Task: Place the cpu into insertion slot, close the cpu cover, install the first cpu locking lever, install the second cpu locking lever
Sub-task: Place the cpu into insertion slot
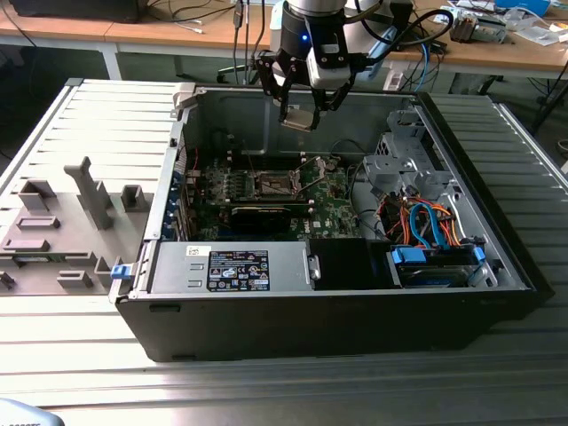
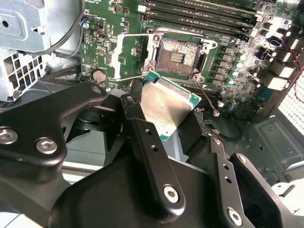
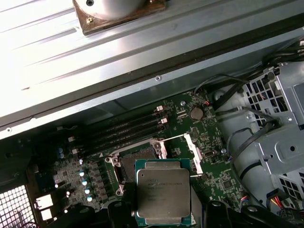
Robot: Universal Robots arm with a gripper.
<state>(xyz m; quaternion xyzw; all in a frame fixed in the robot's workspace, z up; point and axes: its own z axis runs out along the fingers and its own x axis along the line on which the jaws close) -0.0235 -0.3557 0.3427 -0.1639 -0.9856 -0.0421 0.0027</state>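
My gripper [image 1: 299, 117] is shut on the cpu [image 1: 299, 119], a flat square chip with a silver-grey top, and holds it in the air above the open computer case. In both wrist views the cpu [image 2: 164, 107] [image 3: 163, 194] sits between my black fingers [image 2: 147, 142]. Below it on the green motherboard lies the insertion slot [image 1: 273, 185] [image 2: 178, 56] [image 3: 135, 161], dark in the middle and bare. The cpu cover [image 2: 117, 57] [image 3: 194, 152], a thin silver frame, is swung open beside the slot. A thin wire locking lever [image 2: 135, 77] stands out next to the cover.
The black case [image 1: 266, 311] lies on its side on a ribbed metal table. Inside are memory slots [image 2: 204, 12], a grey drive cage [image 1: 399, 164], orange and blue cables [image 1: 426, 222] and a power supply [image 1: 231, 266]. Grey fixtures [image 1: 89, 191] stand at the exterior view's left.
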